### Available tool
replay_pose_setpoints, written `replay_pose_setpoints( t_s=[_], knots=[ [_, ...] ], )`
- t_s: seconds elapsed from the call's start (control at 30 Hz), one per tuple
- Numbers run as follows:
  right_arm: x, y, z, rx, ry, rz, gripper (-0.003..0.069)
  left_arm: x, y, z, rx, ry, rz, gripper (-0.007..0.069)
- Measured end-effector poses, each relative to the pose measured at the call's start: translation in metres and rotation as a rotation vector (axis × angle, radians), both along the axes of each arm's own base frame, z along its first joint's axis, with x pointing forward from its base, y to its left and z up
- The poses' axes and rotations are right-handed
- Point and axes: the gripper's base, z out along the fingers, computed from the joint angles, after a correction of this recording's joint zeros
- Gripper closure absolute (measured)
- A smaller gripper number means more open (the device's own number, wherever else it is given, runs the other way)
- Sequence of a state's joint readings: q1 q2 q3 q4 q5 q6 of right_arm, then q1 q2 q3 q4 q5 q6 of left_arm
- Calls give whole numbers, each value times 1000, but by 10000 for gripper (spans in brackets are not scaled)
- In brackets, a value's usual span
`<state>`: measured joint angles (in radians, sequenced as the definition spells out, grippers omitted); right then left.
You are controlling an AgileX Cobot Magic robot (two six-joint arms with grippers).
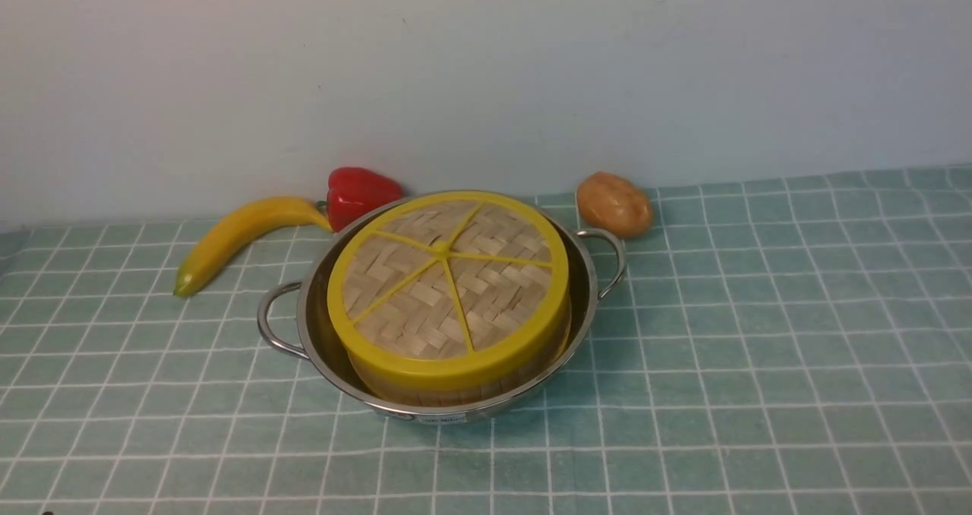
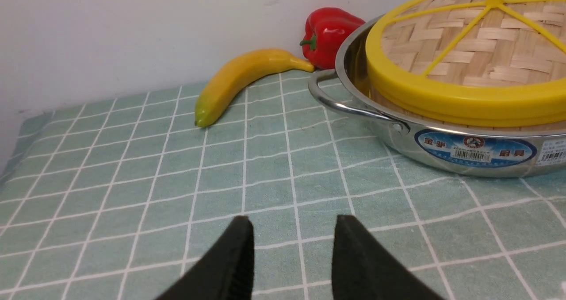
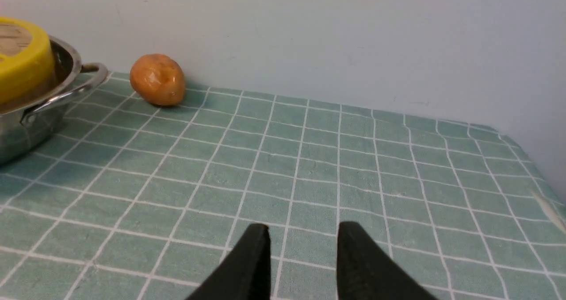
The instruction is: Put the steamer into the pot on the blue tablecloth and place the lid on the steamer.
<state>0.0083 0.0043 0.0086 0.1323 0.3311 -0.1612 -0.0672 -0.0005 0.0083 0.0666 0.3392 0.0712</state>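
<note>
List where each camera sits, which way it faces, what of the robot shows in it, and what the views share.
Front view: between the arms, facing the wall; lid over steamer in pot; no robot parts.
Left wrist view: low over the blue tablecloth, facing banana and pepper; left gripper open.
Right wrist view: low, facing potato; right gripper open.
Shared: all show the pot.
</note>
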Motion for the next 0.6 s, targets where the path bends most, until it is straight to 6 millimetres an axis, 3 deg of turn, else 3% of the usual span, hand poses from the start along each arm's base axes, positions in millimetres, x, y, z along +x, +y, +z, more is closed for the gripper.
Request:
replay_pose_setpoints(
  t_s=[0.6],
  knots=[
    [-1,0,-3,31,35,-4,419,0,0,0,0,0,0,382]
  ],
)
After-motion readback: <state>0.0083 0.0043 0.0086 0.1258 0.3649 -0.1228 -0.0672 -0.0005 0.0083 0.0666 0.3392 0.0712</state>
